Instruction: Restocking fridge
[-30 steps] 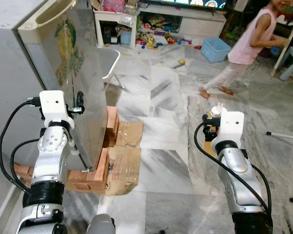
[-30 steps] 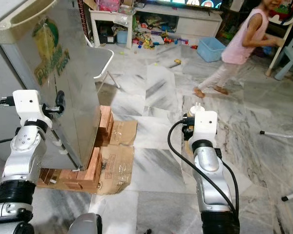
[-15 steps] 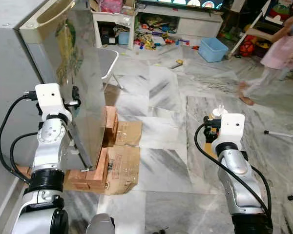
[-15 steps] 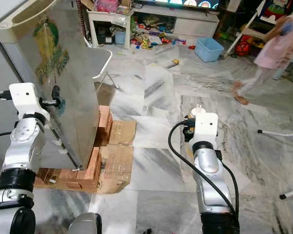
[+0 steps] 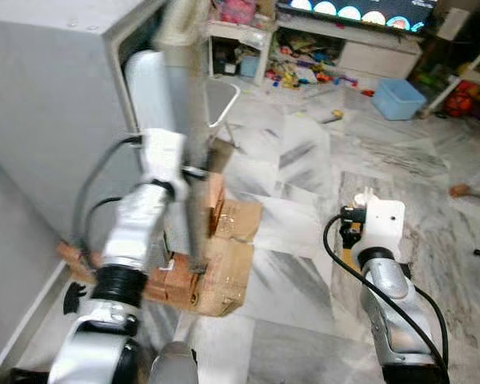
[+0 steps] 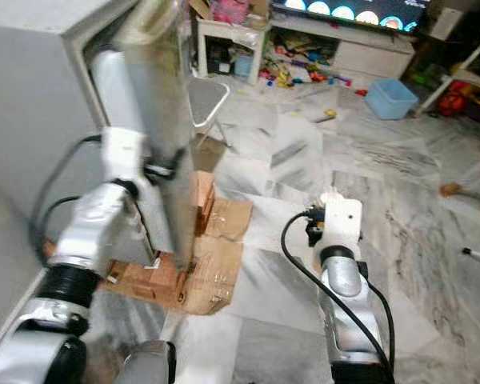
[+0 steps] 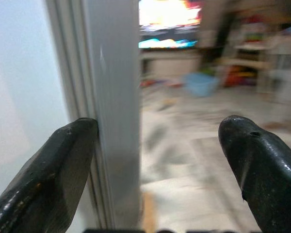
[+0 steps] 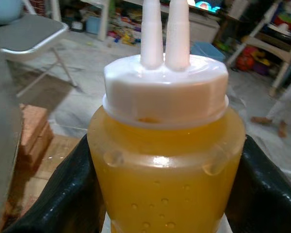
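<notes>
**A:** ok so where's it at? Looks like the left end effector (image 7: 150,165) is at the fridge door (image 5: 194,120), fingers spread wide, with the door's edge just inside one finger (image 7: 48,179). The other finger sits well clear on the room side. Not clamped on anything, more hooked behind the edge.

**B:** yeah, and the right end effector (image 8: 165,194) is closed around a squeeze bottle (image 8: 166,145) of orange-yellow sauce with a white twin-nozzle cap. Upright, held out over the marble floor (image 5: 304,160), well apart from the fridge (image 5: 56,104).

**A:** so I'd say this is the door-opening step, bottle waiting its turn. Head views are pretty blurry, so I can't tell how far the door is open or what's on the shelves.

**B:** tip from me: pull along the door's arc, not straight back, or that finger slips off the edge. Go slow too, the fridge sits on bricks (image 5: 216,212) and flattened cardboard (image 5: 232,264), so a hard yank could rock it.

**A:** and keep the bottle level and out of the door's swing path. There's a person's foot (image 6: 450,190) at the far right, so watch that side too.

**B:** agreed. Get the door wide enough before bringing the right arm across.
</notes>
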Available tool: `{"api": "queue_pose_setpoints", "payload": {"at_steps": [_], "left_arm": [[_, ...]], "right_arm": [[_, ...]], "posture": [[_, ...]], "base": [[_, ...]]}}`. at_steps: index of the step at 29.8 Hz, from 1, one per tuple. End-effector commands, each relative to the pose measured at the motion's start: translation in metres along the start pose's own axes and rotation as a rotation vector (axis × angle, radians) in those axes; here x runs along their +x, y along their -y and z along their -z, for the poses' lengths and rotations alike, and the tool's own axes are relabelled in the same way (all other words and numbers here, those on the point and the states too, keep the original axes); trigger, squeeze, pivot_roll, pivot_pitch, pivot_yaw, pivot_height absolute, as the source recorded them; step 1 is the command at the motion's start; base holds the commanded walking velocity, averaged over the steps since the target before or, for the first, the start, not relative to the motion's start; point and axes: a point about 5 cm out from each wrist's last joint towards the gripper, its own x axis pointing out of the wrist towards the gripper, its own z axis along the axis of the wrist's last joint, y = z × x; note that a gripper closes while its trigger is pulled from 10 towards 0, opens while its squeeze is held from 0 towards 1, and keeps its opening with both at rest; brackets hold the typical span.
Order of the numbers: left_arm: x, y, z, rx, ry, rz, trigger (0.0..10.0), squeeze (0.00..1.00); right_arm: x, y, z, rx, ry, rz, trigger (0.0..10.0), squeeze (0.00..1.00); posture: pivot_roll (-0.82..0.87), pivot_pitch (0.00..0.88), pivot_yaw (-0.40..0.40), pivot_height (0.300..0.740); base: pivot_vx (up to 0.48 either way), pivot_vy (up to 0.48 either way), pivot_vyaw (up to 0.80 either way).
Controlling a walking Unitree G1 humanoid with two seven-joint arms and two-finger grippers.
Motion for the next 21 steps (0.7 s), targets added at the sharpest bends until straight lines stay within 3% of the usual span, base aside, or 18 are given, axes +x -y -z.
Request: {"api": "queue_pose_setpoints", "payload": {"at_steps": [1,5,7,11,16,21], "left_arm": [[0.005,0.013,-0.009,0.061,0.042,0.051,10.0,0.0],[-0.005,-0.006,0.004,0.114,0.017,-0.078,10.0,0.0],[-0.015,-0.023,0.003,0.105,0.029,-0.162,10.0,0.0],[-0.031,-0.037,0.002,0.084,0.038,-0.232,10.0,0.0],[-0.044,-0.042,0.008,0.103,0.036,-0.272,10.0,0.0],[-0.048,-0.037,0.011,0.107,0.028,-0.271,10.0,0.0]], "right_arm": [[0.0,0.01,-0.005,-0.004,0.021,0.042,10.0,0.0],[0.001,0.008,-0.01,0.002,0.044,0.039,10.0,0.0],[0.001,0.005,-0.011,0.005,0.048,0.029,10.0,0.0],[0.004,0.0,-0.012,0.012,0.047,0.014,10.0,0.0],[0.01,-0.008,-0.019,0.022,0.075,-0.01,10.0,0.0],[0.014,-0.009,-0.023,0.022,0.085,-0.011,10.0,0.0]], "posture": [[0.04,0.0,-0.057,0.74],[0.04,0.0,-0.059,0.74],[0.05,0.0,-0.066,0.74],[0.06,0.0,-0.075,0.74],[0.07,0.0,-0.08,0.74],[0.07,0.0,-0.079,0.74]], "base": [[0.0,0.0,0.0],[0.0,0.0,0.0],[0.0,0.0,0.0],[0.0,0.0,0.0],[0.368,-0.303,0.0],[0.362,-0.31,0.0]]}}
